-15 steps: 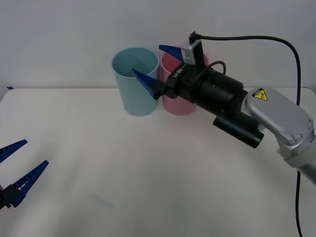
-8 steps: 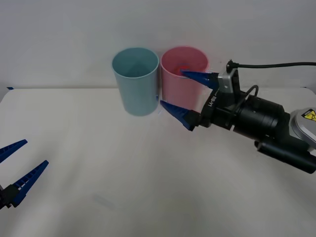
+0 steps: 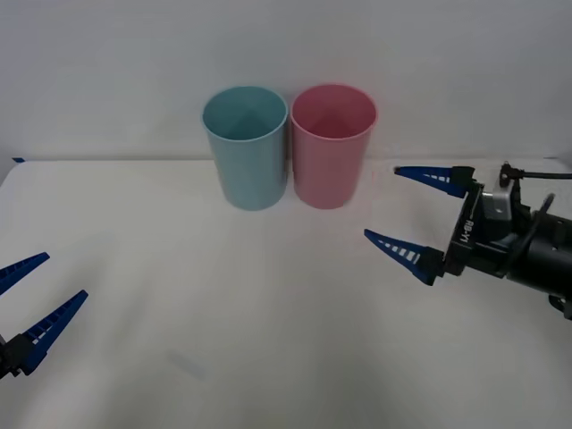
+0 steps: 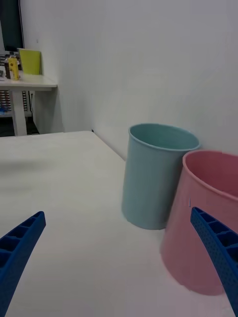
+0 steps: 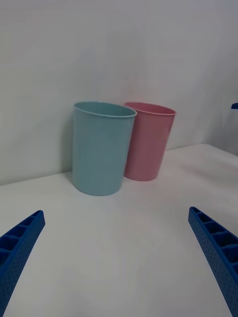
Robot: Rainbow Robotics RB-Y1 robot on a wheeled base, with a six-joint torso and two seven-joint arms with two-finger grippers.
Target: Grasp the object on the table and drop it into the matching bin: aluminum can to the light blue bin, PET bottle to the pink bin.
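The light blue bin (image 3: 246,147) and the pink bin (image 3: 332,145) stand upright side by side near the far edge of the white tabletop (image 3: 250,295), against the plain wall, their walls very close together and possibly touching at the rims (from the front view the gap cannot be judged). The right tool (image 3: 424,217) hangs over the right part of the tabletop, to the right of the pink bin and nearer the robot, well apart from both bins, with its two blue ribbed fingers spread wide and nothing between them. In the right wrist view both bins lie ahead of its fingers (image 4: 20,250), the pink one closer. The left tool (image 3: 27,302) sits low at the near left edge of the tabletop, its fingers likewise spread and empty, with a broad bare stretch of white surface between it and the bins. The middle of the tabletop, from the bins forward to the near edge, lies open between the two tools. The red can cannot be seen on the tabletop, and the bins' insides are too shadowed from this angle to tell whether it lies in either.
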